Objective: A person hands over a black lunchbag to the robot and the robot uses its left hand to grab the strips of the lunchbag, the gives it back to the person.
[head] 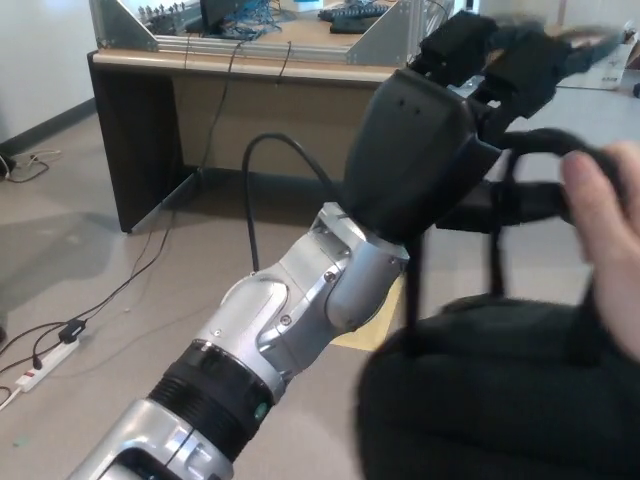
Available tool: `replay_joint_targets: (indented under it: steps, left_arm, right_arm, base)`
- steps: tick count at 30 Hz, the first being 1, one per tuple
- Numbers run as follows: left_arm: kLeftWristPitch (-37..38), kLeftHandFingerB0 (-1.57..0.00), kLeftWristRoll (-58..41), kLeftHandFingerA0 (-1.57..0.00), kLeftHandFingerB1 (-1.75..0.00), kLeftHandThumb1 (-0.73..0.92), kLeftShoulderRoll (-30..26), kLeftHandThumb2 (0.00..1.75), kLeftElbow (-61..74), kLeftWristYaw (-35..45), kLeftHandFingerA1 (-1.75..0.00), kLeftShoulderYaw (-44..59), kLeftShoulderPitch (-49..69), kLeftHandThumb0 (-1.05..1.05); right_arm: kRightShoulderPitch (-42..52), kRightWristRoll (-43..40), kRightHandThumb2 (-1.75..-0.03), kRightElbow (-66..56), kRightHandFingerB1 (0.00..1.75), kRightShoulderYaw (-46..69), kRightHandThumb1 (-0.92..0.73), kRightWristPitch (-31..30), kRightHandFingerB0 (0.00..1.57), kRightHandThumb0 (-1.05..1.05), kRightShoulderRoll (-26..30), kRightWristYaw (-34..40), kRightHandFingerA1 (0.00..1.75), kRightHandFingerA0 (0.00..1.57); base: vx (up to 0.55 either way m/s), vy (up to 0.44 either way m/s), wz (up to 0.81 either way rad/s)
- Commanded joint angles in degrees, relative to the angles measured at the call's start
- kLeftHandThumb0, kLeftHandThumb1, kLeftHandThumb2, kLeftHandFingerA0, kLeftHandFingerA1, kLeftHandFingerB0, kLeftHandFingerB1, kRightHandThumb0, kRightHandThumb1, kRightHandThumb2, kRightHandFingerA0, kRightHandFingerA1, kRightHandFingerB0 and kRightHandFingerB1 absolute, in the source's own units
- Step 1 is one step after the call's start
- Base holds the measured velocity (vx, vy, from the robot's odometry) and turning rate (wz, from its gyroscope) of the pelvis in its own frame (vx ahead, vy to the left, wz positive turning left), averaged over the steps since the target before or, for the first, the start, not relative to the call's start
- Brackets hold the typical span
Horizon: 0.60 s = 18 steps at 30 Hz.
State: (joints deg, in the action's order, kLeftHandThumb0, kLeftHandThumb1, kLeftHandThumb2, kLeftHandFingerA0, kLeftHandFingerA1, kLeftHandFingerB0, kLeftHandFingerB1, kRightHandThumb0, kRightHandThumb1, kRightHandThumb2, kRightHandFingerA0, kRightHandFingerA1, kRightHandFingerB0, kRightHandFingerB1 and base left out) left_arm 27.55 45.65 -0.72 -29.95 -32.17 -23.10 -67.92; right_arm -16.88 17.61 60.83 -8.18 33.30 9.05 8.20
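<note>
Black and bulky, the robot's left hand [440,140] fills the upper middle of the head view, raised at the end of a silver forearm [290,320] that runs up from the lower left. Its thick fingers [520,70] point up and to the right and look spread rather than curled, though motion blur makes it hard to say whether any of them touches the straps. The black lunchbag [490,400] hangs low at the right, its rounded body a dark blur below the hand. Its straps [535,195] rise from the bag and pass just under and to the right of the robot's fingers. A person's hand [610,240] comes in from the right edge and grips those straps, carrying the bag's weight. Behind the arm stands a wooden desk [230,110] with a dark side panel and a metal frame [130,25] on top. Cables [110,290] trail across the grey floor to a white power strip [40,365] at the left edge. A black cable [262,175] loops up from the forearm.
</note>
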Motion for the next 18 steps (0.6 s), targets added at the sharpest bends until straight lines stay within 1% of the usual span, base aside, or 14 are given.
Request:
replay_joint_targets:
  steps: [1,4,5,6,8,11,13,14,16,18]
  left_arm:
    - [-8.55,0.00,-10.60,0.00,0.00,0.63,-4.77,0.61,12.95,27.37,0.00,0.43,5.28,-1.05]
    - [-8.96,0.00,-11.65,0.00,0.00,0.65,-6.31,0.61,17.08,29.90,0.00,0.67,7.11,-1.05]
    - [-8.88,0.00,-12.39,0.00,0.00,0.65,-7.03,0.62,18.71,30.70,0.00,0.87,7.97,-1.05]
    - [-8.98,0.00,-13.43,0.00,0.00,0.65,-8.03,0.61,20.59,31.74,0.00,1.26,8.91,-1.01]
    - [-9.65,0.00,-15.25,0.00,0.00,0.64,-10.10,0.59,24.57,33.79,0.00,2.20,10.97,-1.01]
    - [-11.12,0.00,-17.43,0.00,0.00,0.60,-12.06,0.62,29.04,35.29,0.00,4.04,13.71,-1.01]
    - [-11.91,0.00,-19.27,0.00,0.00,0.60,-14.53,0.62,32.49,36.04,0.00,6.26,17.08,-1.02]
    - [-10.90,0.00,-19.97,0.00,0.00,0.59,-16.49,0.63,33.74,35.40,0.00,8.00,19.57,-1.02]
    - [-10.25,0.00,-21.59,0.00,0.00,0.59,-19.83,0.60,35.86,35.47,0.00,11.01,23.91,-0.95]
    - [-10.27,0.00,-22.17,0.00,0.00,0.58,-21.19,0.60,36.97,35.17,0.00,12.89,26.61,-0.94]
  right_arm:
    - [-0.40,-0.70,-0.93,0.74,0.57,0.49,-0.57,-0.31,0.52,-0.51,0.57,0.10,0.62,0.58]
    - [-0.14,-0.86,-0.93,0.66,0.58,0.62,-0.57,-0.05,0.52,-0.50,0.46,0.17,0.62,0.58]
    - [-0.09,-0.49,-0.60,0.68,0.45,0.40,-0.67,-0.01,0.62,-0.49,0.53,0.52,0.46,0.62]
    - [-0.07,-0.59,-0.93,0.68,0.58,0.45,-0.56,0.10,0.52,-0.50,0.46,0.45,0.63,0.58]
    - [-0.06,-1.00,-0.93,0.74,0.58,0.72,-0.56,0.35,0.52,-0.48,0.27,0.24,0.63,0.59]
    - [-0.46,-0.99,-0.93,1.04,0.58,0.82,-0.56,0.23,0.53,-0.49,0.43,0.28,0.63,0.59]
    - [-0.42,-0.50,-0.93,0.94,0.57,0.57,-0.57,-0.40,0.52,-0.50,0.79,0.59,0.62,0.57]
    - [-0.16,-0.54,-0.93,0.90,0.58,0.62,-0.56,-0.26,0.52,-0.49,0.80,0.67,0.62,0.58]
    - [0.45,-0.65,-0.93,0.62,0.58,0.79,-0.56,0.12,0.52,-0.50,1.23,0.63,0.63,0.57]
    - [0.67,-1.13,-0.93,0.60,0.58,1.12,-0.56,0.59,0.51,-0.49,1.38,0.21,0.64,0.58]
  base:
    - [0.00,0.000,0.00]
    - [0.00,0.000,0.00]
    - [0.00,0.000,0.00]
    - [0.00,0.000,0.00]
    - [0.00,0.000,0.00]
    - [0.00,0.000,0.00]
    - [0.00,0.000,0.00]
    - [0.00,0.000,0.00]
    - [0.00,0.000,0.00]
    - [0.00,0.000,0.00]
